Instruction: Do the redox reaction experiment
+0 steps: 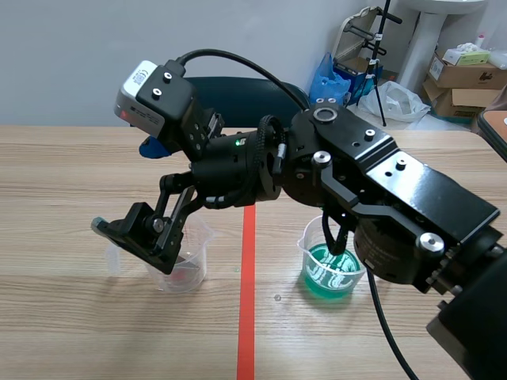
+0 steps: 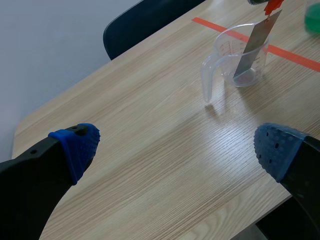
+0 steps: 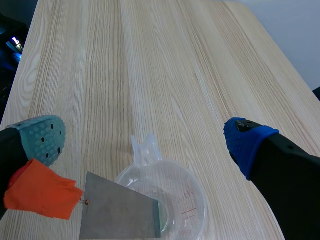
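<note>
A clear measuring beaker [image 1: 188, 265] [image 2: 240, 55] [image 3: 170, 200] stands left of the red tape line. A grey metal strip [image 2: 252, 47] [image 3: 120, 212] with an orange tag [image 3: 37, 190] leans inside it. My right gripper [image 1: 125, 186] [image 3: 145, 140] reaches across from the right and hangs over this beaker, open, its grey-green pad [image 3: 42, 137] right beside the tag. In the scene view the strip is hidden behind that finger. A second beaker of green liquid [image 1: 333, 269] sits right of the tape, under the right arm. My left gripper [image 2: 177, 147] stands open above bare table, well short of the clear beaker.
A dark chair [image 1: 238, 95] [image 2: 145, 20] stands at the table's far edge. Cardboard boxes [image 1: 467, 75] and bags lie on the floor at the back right. The left arm is outside the scene view. The table's left part is bare wood.
</note>
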`<state>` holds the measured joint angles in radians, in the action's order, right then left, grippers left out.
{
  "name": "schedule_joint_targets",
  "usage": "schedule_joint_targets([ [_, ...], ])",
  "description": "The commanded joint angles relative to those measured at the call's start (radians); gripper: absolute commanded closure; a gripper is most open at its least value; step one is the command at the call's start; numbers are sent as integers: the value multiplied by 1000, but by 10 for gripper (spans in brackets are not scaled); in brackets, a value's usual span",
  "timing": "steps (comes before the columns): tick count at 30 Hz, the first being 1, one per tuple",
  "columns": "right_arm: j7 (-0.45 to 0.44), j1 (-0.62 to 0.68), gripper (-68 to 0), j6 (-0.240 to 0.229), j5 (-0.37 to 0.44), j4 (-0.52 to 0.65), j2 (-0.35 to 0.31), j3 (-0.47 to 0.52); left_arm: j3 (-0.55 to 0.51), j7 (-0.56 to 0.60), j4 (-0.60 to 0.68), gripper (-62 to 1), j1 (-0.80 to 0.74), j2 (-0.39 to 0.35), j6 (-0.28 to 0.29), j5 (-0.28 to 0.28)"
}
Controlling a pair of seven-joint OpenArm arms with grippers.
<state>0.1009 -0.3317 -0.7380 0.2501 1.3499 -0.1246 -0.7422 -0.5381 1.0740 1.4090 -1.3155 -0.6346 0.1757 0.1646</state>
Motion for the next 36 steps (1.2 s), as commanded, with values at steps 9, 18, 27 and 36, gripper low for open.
schedule_joint_targets([
  [9, -19, 39, -679, -8, 30, 130, -7, 18, -6, 18, 6, -623, -1, 5, -1, 10],
  [18, 5, 226, -679, 52, 30, 406, -93, 140, -6, 17, 6, -623, -1, 5, 3, 10],
  [27, -46, 452, -679, 197, 31, 591, -214, 362, -5, 2, 6, -623, -1, 5, 56, 10],
  [36, -132, 732, -679, 237, 31, 755, -241, 603, 14, -2, 6, -623, 116, 6, 84, -16],
])
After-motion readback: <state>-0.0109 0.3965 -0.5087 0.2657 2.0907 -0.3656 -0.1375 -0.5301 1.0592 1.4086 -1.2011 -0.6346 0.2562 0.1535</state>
